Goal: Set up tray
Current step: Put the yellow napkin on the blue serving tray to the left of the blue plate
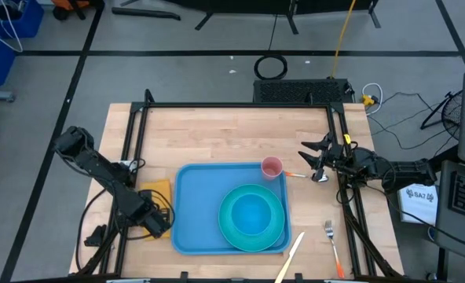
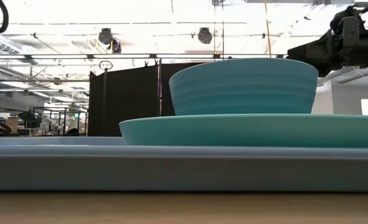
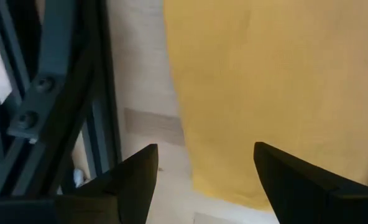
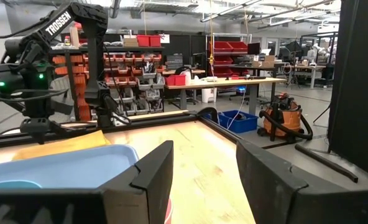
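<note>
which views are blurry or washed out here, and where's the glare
Low view: the near rim of the tray is soft, and the ceiling lights blow out white. Left wrist view: the napkin is blurred. High view: evenly lit, no glare.

Workshop: parts bins (image 4: 125, 68), workbenches (image 4: 227, 84).

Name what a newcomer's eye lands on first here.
The big blue tray at the table's middle, with a turquoise plate and bowl stacked on its right half and a pink cup at its far right corner. Next, the orange-yellow napkin beside the tray's left edge, with the open left gripper right over it.
</note>
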